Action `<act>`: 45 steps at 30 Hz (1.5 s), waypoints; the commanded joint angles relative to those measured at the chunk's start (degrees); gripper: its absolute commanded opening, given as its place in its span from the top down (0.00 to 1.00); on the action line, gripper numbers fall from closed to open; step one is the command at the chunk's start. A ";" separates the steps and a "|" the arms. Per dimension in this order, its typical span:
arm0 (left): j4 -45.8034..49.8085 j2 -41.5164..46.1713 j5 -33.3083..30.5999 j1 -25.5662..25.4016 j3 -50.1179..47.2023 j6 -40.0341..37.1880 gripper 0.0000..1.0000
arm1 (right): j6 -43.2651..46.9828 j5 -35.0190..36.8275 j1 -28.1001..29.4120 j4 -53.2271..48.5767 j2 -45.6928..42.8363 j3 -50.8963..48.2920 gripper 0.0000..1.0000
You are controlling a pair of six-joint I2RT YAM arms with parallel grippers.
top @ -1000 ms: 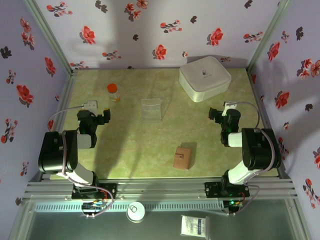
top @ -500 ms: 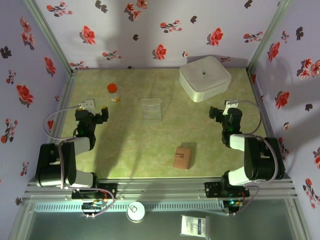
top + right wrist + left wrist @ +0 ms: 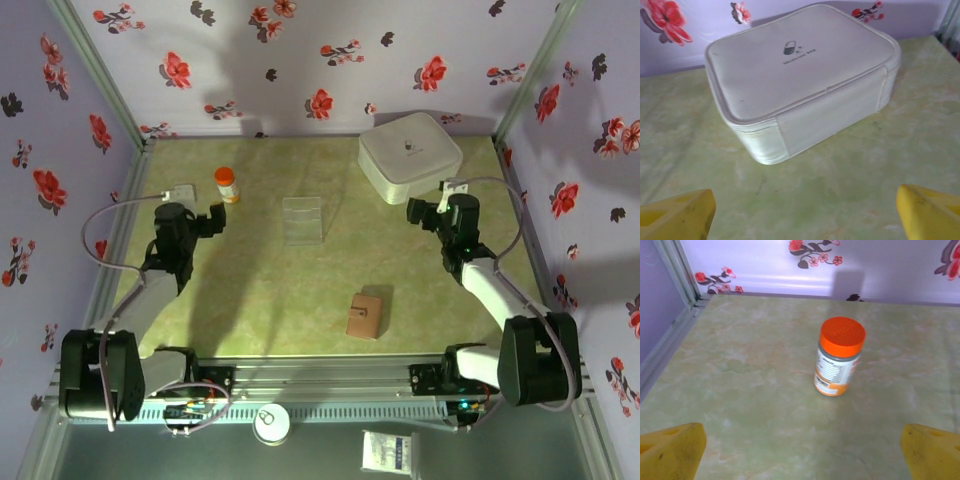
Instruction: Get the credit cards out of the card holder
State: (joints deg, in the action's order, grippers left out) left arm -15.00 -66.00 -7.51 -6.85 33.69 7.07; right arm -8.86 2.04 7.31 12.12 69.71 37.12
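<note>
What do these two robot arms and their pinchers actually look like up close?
Both arms are chunky black joint housings joined by pale grey links, with a thin grey cable looping to a small white block at each wrist. The left gripper and right gripper are black, with bright yellow fingertips.

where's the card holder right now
In the top view the brown card holder lies on the table near the front edge, a little right of centre, with the clear tray farther back and apart from it.
</note>
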 commanded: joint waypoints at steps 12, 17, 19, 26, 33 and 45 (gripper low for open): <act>23.89 -0.38 11.82 -6.00 13.29 18.17 0.00 | -18.09 -7.46 9.18 -21.55 3.64 12.04 0.16; 24.63 -4.79 16.08 -9.81 15.31 21.86 0.00 | -22.58 -11.63 12.02 -25.11 8.12 15.83 0.19; 25.21 -6.57 16.98 -11.48 16.16 22.67 0.00 | -23.56 -12.88 13.38 -26.64 9.76 17.38 0.21; 28.36 -9.03 18.74 -17.57 18.34 25.10 0.01 | -25.72 -9.27 19.63 -38.51 11.52 21.23 0.22; 41.27 -8.35 19.92 -18.86 23.73 20.60 0.00 | -27.85 -1.30 28.78 -50.43 7.03 18.75 0.19; 55.86 -5.17 17.44 -16.00 30.17 9.72 0.00 | -49.79 8.47 46.46 -56.46 0.39 7.70 0.04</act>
State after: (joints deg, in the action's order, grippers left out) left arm 35.64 -71.99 11.14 -24.32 63.13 21.04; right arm -50.30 6.26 51.77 -41.54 70.81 46.74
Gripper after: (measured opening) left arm 0.996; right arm 0.956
